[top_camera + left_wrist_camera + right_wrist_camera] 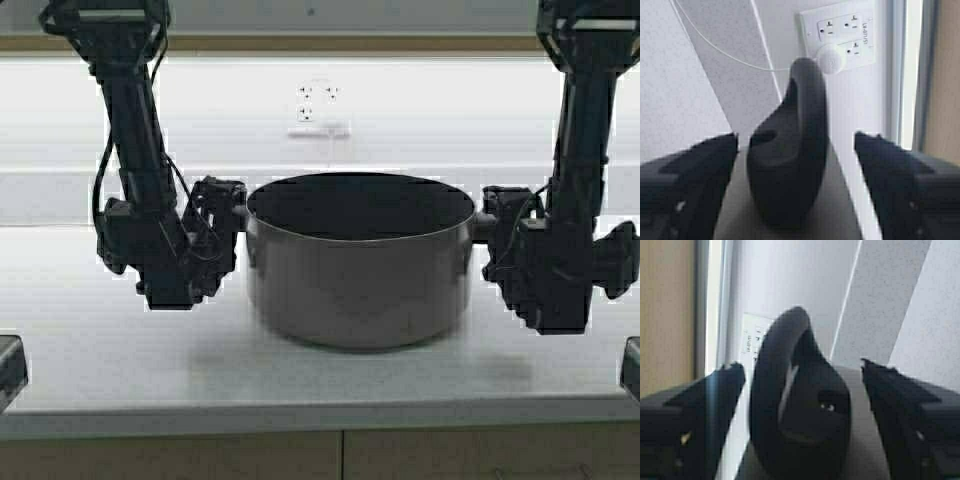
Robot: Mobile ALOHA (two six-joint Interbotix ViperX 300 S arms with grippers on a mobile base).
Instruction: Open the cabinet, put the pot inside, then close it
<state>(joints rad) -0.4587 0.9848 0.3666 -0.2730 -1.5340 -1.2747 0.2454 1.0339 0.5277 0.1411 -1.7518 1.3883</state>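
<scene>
High view gives you the pot (pixel 360 270) upright on the white countertop (pixel 320 375), mouth facing up, dark inside showing, centred between the two arms. Its two loop handles stick out sideways, so the handle-to-handle line runs left to right across your view, parallel to the counter's front edge.

Your left gripper (pixel 222 215) sits at the pot's left handle, and your right gripper (pixel 497 218) sits at the right handle, both at rim height.

Left wrist view shows the black left handle (pixel 790 150) standing between the two dark fingers (pixel 690 175), with open space on either side of it: the jaws are spread and straddle the handle without touching it. Behind it you see a white wall outlet (pixel 840 32) with a round plug and a thin white cord running off it.

Right wrist view shows the same arrangement: the right handle (pixel 797 400) loops up between the fingers (pixel 910 410), gaps on both sides, jaws spread and not gripping. A tan surface fills the far edge of that view; you cannot tell from it whether it is the cabinet.

Tan base cabinet fronts (pixel 320 455) run below the counter edge in the high view.
</scene>
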